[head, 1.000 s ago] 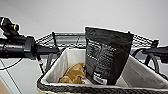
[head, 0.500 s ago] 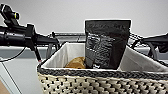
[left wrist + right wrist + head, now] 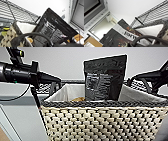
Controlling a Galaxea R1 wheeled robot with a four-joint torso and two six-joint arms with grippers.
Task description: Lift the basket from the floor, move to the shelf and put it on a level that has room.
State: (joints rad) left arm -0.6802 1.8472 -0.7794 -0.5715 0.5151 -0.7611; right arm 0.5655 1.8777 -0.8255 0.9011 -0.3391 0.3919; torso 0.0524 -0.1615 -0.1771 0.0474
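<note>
The checkered woven basket (image 3: pixel 100 122) hangs close in front of me in the head view, carried at its two ends by my arms. My left gripper (image 3: pixel 53 87) is at its left end and my right gripper (image 3: pixel 150 84) at its right end, each shut at the rim. A black pouch (image 3: pixel 105 79) stands upright inside the white liner (image 3: pixel 67 93). Behind the basket runs the shelf's top wire level (image 3: pixel 72 82), just under rim height. The wrist views show the basket's dark loop handles (image 3: pixel 33 34) (image 3: pixel 146 37), the pouch (image 3: pixel 53 31) (image 3: pixel 121 36) and the wire level (image 3: pixel 15 11) (image 3: pixel 154 13).
A plain white wall (image 3: pixel 65 62) stands behind the shelf. A yellowish item (image 3: pixel 78 99) lies in the basket beside the pouch. A window frame (image 3: pixel 97 13) runs along the wall, with a brown box (image 3: pixel 91 41) below it.
The basket has risen with both arms. Its rim now stands level with the shelf's top tier, and less of its inside shows.
</note>
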